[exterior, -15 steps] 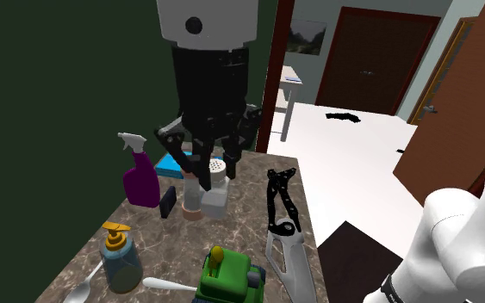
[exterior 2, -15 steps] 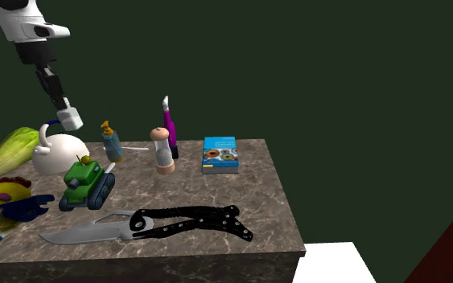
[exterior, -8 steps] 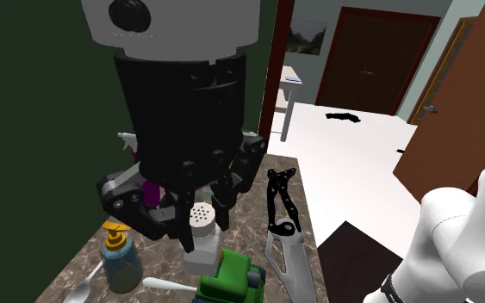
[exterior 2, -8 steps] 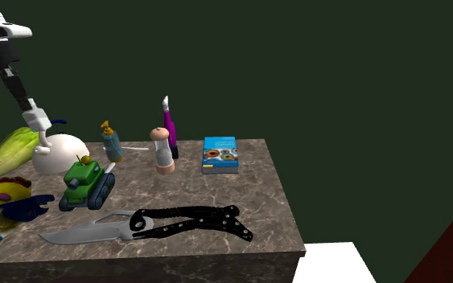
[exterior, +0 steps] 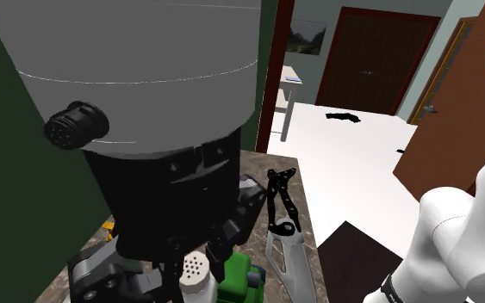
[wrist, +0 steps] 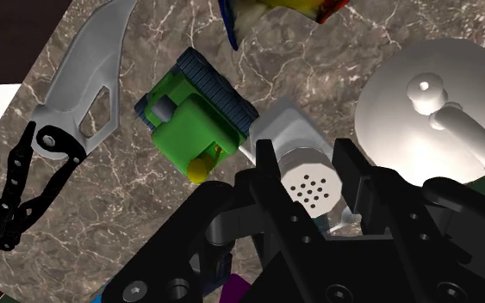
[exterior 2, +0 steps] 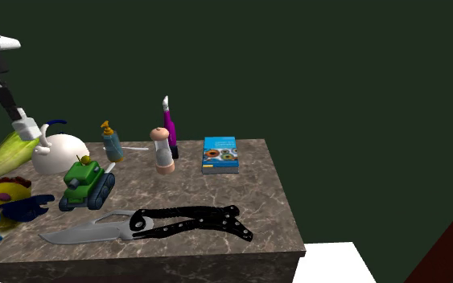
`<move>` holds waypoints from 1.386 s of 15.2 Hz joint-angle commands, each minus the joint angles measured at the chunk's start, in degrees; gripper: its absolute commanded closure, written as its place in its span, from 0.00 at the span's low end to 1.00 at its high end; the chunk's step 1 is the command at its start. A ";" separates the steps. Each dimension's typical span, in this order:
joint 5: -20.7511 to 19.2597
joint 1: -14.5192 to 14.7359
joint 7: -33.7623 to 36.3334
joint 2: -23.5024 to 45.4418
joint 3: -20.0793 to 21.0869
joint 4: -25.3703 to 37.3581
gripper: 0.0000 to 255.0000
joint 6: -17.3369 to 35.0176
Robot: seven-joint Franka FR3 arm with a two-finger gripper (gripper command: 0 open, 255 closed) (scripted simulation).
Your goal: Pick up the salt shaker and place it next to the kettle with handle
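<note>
salt shaker (wrist: 311, 182) in fingers (wrist: 353, 176), beside kettle (wrist: 404, 129)

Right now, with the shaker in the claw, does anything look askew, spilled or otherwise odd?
Nothing is spilled or toppled. The salt shaker hangs slanted in the claw, which is shut on it. An open folding knife lies with its blade bared near the counter edge.

shoulder: close, looks along counter (exterior 2: 273, 193) | second exterior: farther, faces counter's long side | wrist: looks down | all 3 share knife (exterior 2: 148, 225)
</note>
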 commanded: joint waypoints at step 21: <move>-0.28 0.24 0.71 0.58 0.41 -16.42 1.00 16.89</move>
